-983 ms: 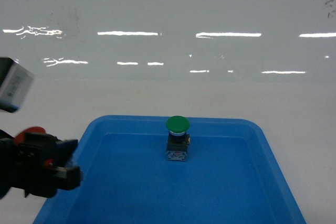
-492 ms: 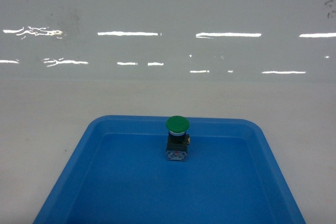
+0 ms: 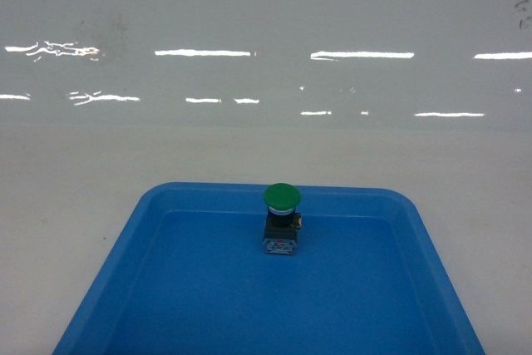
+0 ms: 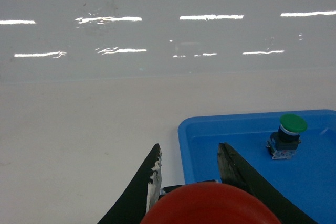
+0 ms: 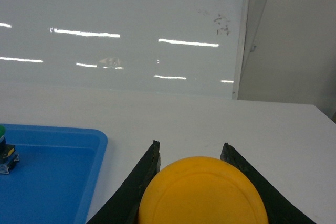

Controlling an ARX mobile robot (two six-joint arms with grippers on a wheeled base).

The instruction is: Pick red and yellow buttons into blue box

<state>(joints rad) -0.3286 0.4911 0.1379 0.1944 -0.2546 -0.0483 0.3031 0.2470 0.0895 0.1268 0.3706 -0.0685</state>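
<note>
**Both grippers carry their buttons clear of the tray**

Seen from the left wrist camera, the left gripper (image 4: 188, 165) reaches forward above the white bench (image 4: 79, 129), angled slightly down, its tips just short of the near-left corner of the shallow blue tray (image 4: 210, 127). Its two dark fingers (image 4: 152, 174) stand a cap's width apart and are clamped on the red button (image 4: 210, 205), whose dome fills the bottom edge of that view between them. Further right in the same view the green button (image 4: 287, 135) stands upright on its switch block inside the tray, near the far wall and well apart from the gripper. The head camera shows only that tray on the bench with the green button near the middle of its far side, in front of a glossy white wall (image 3: 266, 22) streaked with light reflections; neither arm appears there. From the right wrist camera, the right gripper (image 5: 190, 153) is held over bare bench to the right of the tray's right rim, pointing toward the wall. Its fingers (image 5: 149, 166) are likewise spread around and gripping the yellow button (image 5: 202, 192), the round yellow cap sitting between them at the bottom of the frame. A sliver of the green button shows at the far left edge of that view. The blue box is the tray seen in all three views
</note>
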